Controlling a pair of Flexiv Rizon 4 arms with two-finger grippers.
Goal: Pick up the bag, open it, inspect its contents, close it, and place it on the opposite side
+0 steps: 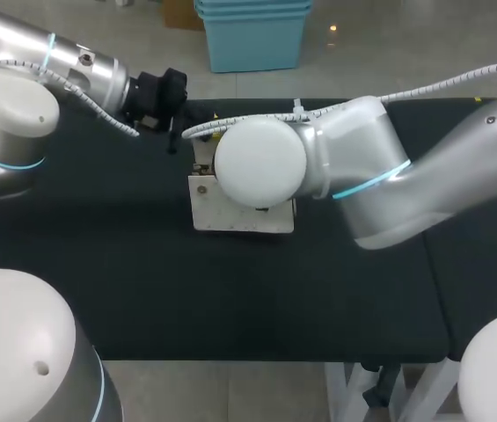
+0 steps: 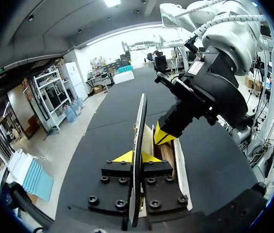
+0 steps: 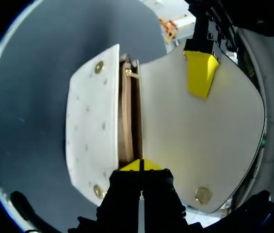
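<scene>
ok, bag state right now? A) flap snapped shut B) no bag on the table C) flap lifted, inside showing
C: the left claw grips the flap and holds it up off the bag, so the tan inside shows in the gap between them.

I count one bag on one black worktop. Two arms are in over it, one left arm and one right arm, which makes two grippers: the left gripper and the right gripper. On the bag's pale panels the right wrist view shows me three round brass studs and one small brass clasp at the mouth. In the left wrist view I make out two yellow tips on the left gripper and one on the right.
</scene>
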